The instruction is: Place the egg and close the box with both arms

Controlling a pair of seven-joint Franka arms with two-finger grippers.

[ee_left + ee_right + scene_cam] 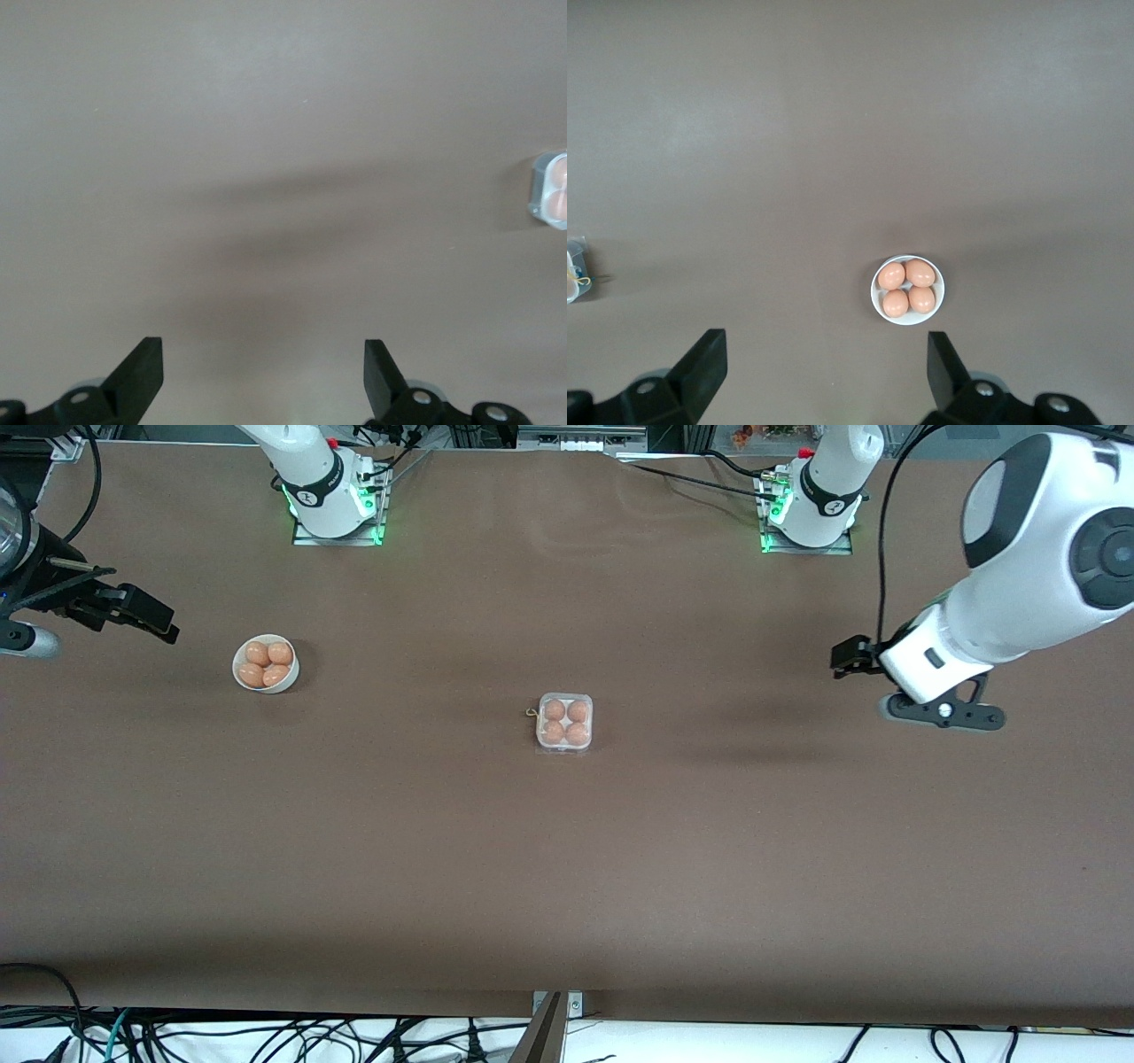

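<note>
The box [564,724] sits at the table's middle with an orange-brown egg [555,710] in every cell; its clear lid looks folded down over them. Its edge also shows in the left wrist view [551,190] and the right wrist view [574,266]. My left gripper [850,657] hangs open and empty over bare table toward the left arm's end; its fingers [142,372] stand wide apart. My right gripper [146,615] hangs open and empty near the right arm's end, beside the bowl; its fingers [700,367] are apart.
A round white bowl [241,677] with several more eggs [267,664] stands toward the right arm's end, also in the right wrist view [879,301]. A small yellowish loop [532,712] lies against the box. The brown table [567,868] spreads wide around both.
</note>
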